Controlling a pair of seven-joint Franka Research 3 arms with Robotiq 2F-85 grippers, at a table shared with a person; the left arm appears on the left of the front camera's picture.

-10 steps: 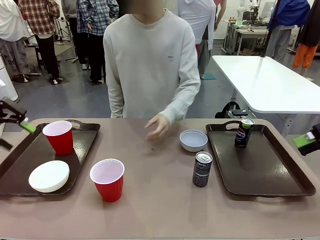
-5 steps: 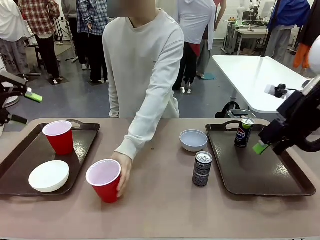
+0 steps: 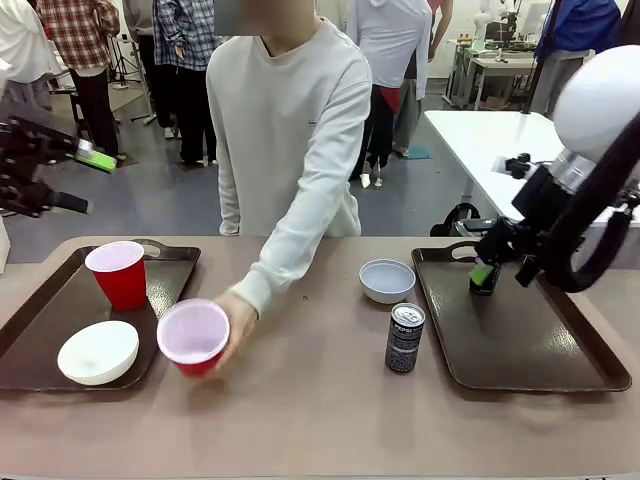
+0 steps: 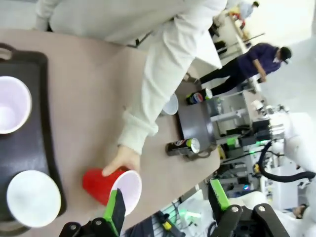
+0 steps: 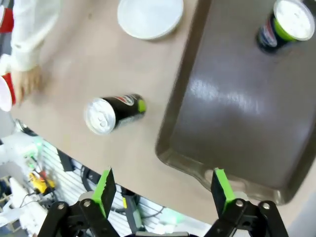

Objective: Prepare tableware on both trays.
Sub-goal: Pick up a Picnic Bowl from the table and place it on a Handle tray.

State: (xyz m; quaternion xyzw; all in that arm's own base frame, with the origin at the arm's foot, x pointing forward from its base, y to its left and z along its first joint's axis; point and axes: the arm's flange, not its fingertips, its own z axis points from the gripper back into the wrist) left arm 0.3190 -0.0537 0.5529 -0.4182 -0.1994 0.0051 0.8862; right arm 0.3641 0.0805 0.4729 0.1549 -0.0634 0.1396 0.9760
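On the left tray [image 3: 30, 330] stand a red cup [image 3: 118, 275] and a white bowl [image 3: 98, 352]. The person's hand [image 3: 235, 315] holds the second red cup [image 3: 192, 338] tilted on the table beside that tray. The second bowl [image 3: 387, 281] and a black can [image 3: 404, 338] stand on the table left of the right tray [image 3: 530, 340]. The other can [image 5: 286, 24] stands at that tray's far corner. My right gripper [image 3: 490, 265] hangs open in front of it, its fingers [image 5: 220, 185] apart and empty. My left gripper [image 3: 85, 182] is open, high above the left tray.
The right tray's surface [image 5: 237, 123] is bare apart from the can. The person stands at the far side, one arm [image 3: 300, 200] stretched across the table's middle. A white table [image 3: 520, 160] and other people are behind.
The person's hand took the near red cup, tipped it and moved it left. My right arm swung in over the right tray towards the can. My left gripper rose.
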